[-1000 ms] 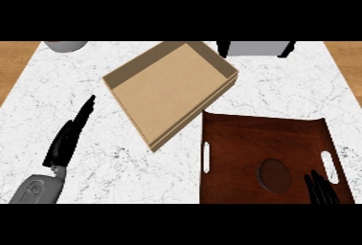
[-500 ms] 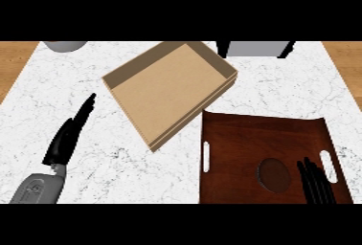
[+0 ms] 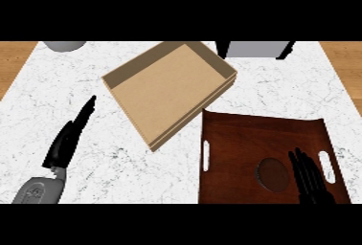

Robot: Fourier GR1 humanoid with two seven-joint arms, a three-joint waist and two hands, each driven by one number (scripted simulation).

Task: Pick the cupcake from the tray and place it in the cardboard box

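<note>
A dark brown cupcake (image 3: 273, 174) lies on the brown tray (image 3: 247, 139) at the lower right, hard to tell apart from the tray's surface. My right hand (image 3: 308, 178) comes up from the bottom edge just right of the cupcake, fingers straight and open, holding nothing. The open cardboard box (image 3: 170, 86) lies tilted on the counter, up and left of the tray, its near corner close to the tray's left rim. My left hand (image 3: 67, 141) rests open at the lower left, fingers pointing up toward the box.
A grey round object (image 3: 65, 45) shows at the top left edge. A grey appliance with black sides (image 3: 256, 49) stands at the top right. White marble counter (image 3: 106, 172) lies between the left hand and the tray.
My right hand has risen further into view over the tray, its fingers now reaching alongside the cupcake. The left hand, box and tray have not moved.
</note>
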